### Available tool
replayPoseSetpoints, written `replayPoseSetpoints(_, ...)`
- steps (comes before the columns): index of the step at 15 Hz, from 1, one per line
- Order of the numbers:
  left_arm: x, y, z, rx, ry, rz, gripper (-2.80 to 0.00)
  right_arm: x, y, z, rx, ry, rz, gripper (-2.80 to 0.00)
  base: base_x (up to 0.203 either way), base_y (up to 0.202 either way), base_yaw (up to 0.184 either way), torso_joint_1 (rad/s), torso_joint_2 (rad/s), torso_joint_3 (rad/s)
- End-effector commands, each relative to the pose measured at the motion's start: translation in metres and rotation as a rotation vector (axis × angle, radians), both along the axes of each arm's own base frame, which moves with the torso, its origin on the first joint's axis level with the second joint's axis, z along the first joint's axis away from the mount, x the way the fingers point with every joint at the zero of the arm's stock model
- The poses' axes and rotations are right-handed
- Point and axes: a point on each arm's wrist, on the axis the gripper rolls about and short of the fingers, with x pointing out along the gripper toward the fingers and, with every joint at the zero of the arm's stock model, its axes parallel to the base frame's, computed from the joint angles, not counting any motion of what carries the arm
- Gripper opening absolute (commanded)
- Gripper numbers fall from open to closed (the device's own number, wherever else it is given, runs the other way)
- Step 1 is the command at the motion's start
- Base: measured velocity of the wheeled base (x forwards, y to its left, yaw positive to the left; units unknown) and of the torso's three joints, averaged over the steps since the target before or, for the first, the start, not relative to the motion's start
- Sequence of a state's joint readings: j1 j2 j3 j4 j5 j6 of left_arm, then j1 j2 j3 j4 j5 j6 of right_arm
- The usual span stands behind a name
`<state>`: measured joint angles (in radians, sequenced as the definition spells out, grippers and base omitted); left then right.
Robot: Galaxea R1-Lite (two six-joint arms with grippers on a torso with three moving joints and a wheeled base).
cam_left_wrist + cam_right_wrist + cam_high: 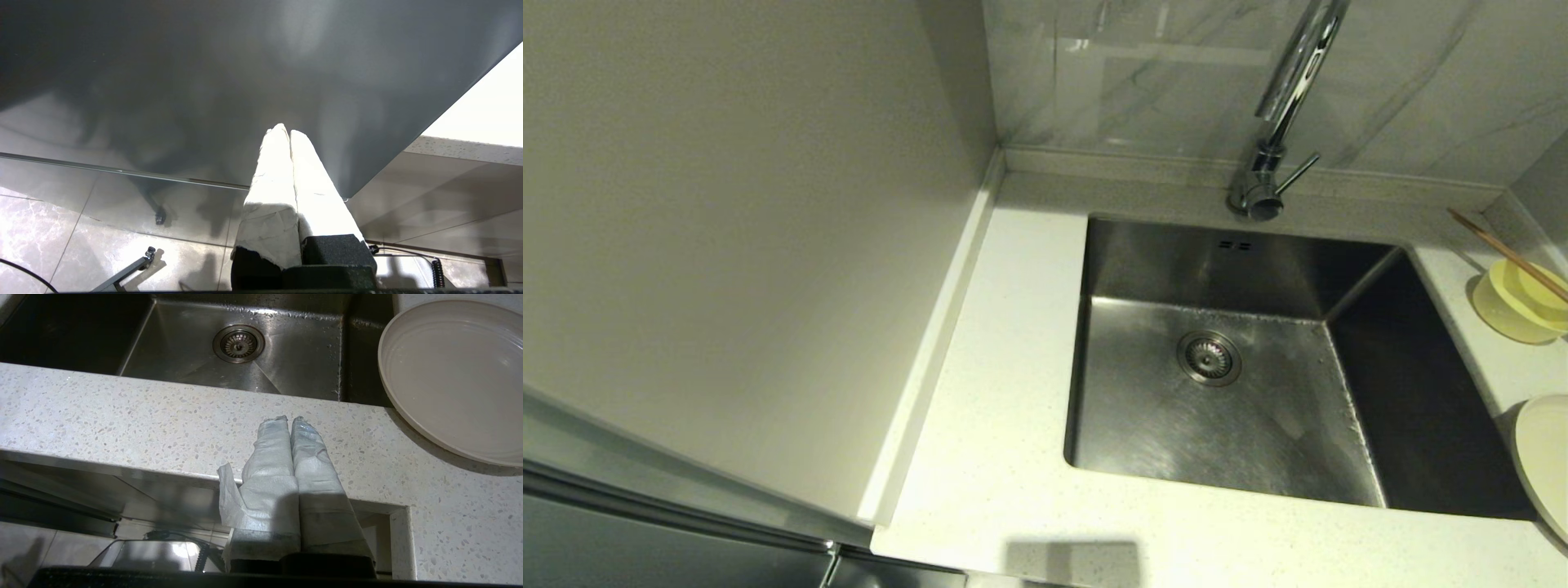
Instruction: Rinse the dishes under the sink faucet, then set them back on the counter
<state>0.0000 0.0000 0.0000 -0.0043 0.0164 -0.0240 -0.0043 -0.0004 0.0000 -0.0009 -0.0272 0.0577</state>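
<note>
The pale yellow-green bowl (1521, 304) sits on the counter (1005, 457) right of the sink (1217, 408), with the brown chopsticks (1507, 253) lying across it. The cream plate (1547, 461) (453, 375) rests nearer the front, its rim overhanging the basin corner. The chrome faucet (1278, 122) stands behind the sink. Neither arm shows in the head view. My right gripper (290, 418) is shut and empty, low before the counter's front edge, the plate off to its side. My left gripper (284, 130) is shut and empty, above counter level beside a grey panel (204, 81).
A tall grey cabinet side (727, 245) walls off the counter's left. The marble wall (1160, 73) rises behind the faucet. The drain strainer (1209, 357) sits in the basin floor. A counter corner (470, 149) shows in the left wrist view.
</note>
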Motion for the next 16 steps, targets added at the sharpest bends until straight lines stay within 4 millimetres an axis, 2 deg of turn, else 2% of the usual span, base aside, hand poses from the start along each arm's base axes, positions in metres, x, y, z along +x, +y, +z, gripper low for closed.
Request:
replayPoseSetpoints(1, -0.0001, 0.0000, 0.0000, -0.001, -0.002, 0.000, -2.80, 0.0001, 0.0000, 0.0001, 0.001, 0.001, -0.001, -2.80, 0.000, 0.000, 0.000, 0.000, 0.00, 0.000)
replayPoseSetpoints(16, -0.0001, 0.0000, 0.0000, -0.001, -0.002, 0.000, -2.80, 0.0001, 0.0000, 0.0001, 0.001, 0.001, -0.001, -2.80, 0.000, 0.000, 0.000, 0.000, 0.00, 0.000)
